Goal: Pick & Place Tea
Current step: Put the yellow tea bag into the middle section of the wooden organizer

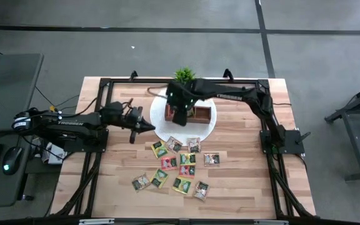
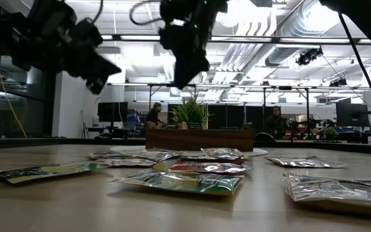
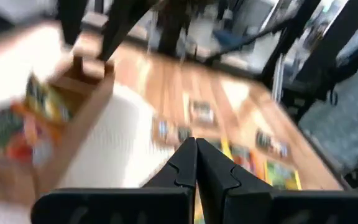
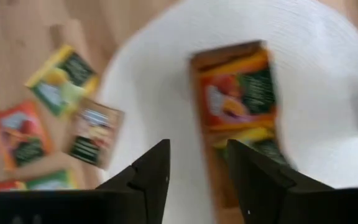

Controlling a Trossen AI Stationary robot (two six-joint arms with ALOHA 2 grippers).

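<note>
Right gripper (image 4: 194, 165): jaws stood apart with a clear gap, nothing between them. It hung over the wooden tray (image 1: 200, 113), which sat on a round white mat (image 1: 212, 123) at the 12 o'clock side of the table (image 1: 242, 181). In the right wrist view, two neighbouring tray compartments (image 4: 235, 93) showed sachets already inside: an orange-red one (image 4: 238, 99) in the end compartment, a yellow-green one in the next.

Left gripper (image 3: 196, 163): jaws pressed together, tips touching, nothing held. It hovered off the surface at about 9 o'clock from the mat, just beside its rim, pointing toward the tray. Left wrist view was blurred; it still showed a tray corner with a yellow-green sachet (image 3: 45, 102) in it.

Loose tea sachets (image 1: 179, 164) lay flat on the wood at about 6 o'clock from the mat, spread in a loose cluster, some touching or overlapping: green, yellow, red-pink and grey wrappers. The nearest ones lay just beside the mat's rim; one grey sachet (image 4: 92, 140) seemed to overlap that rim in the right wrist view. The farthest sat toward the table's 6 o'clock edge.

Small green plant (image 1: 184, 75) stood at 12 o'clock from the tray, just behind it.

Low view: two people (image 2: 153, 115) in the room beyond the table, well apart from it.
</note>
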